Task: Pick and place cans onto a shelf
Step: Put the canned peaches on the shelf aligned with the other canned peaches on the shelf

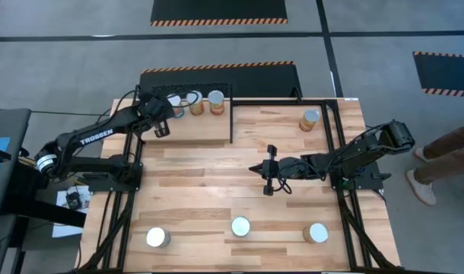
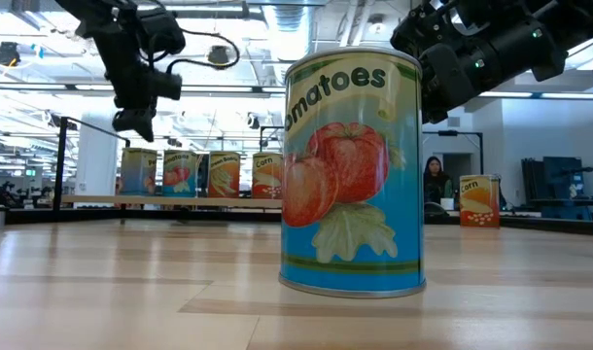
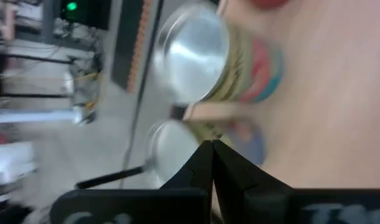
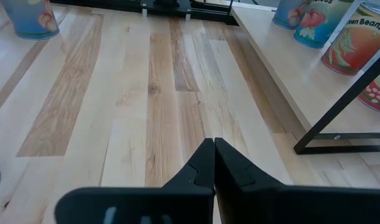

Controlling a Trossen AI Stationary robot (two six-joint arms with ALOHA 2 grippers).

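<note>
Several cans stand upright on the shelf (image 1: 205, 125) at the far left, among them two (image 1: 195, 104) (image 1: 215, 100) side by side. My left gripper (image 1: 163, 129) hovers shut just above and beside this row with nothing in it; its wrist view shows two silver tops (image 3: 196, 56) (image 3: 168, 146) beyond the fingertips (image 3: 212, 146). One can (image 1: 309, 119) stands at the far right. Three more cans (image 1: 157, 237) (image 1: 240, 227) (image 1: 317, 233) stand along the near edge; the middle one is a tomatoes can (image 2: 350, 170). My right gripper (image 1: 255, 168) waits shut over the table's middle.
The shelf's thin black frame (image 4: 339, 109) stands up from the tabletop, and its board (image 4: 277, 56) is raised above the planks. Bare planks (image 1: 209, 183) lie between the shelf and the near row. A person's legs (image 1: 445, 164) show beyond the table's right edge.
</note>
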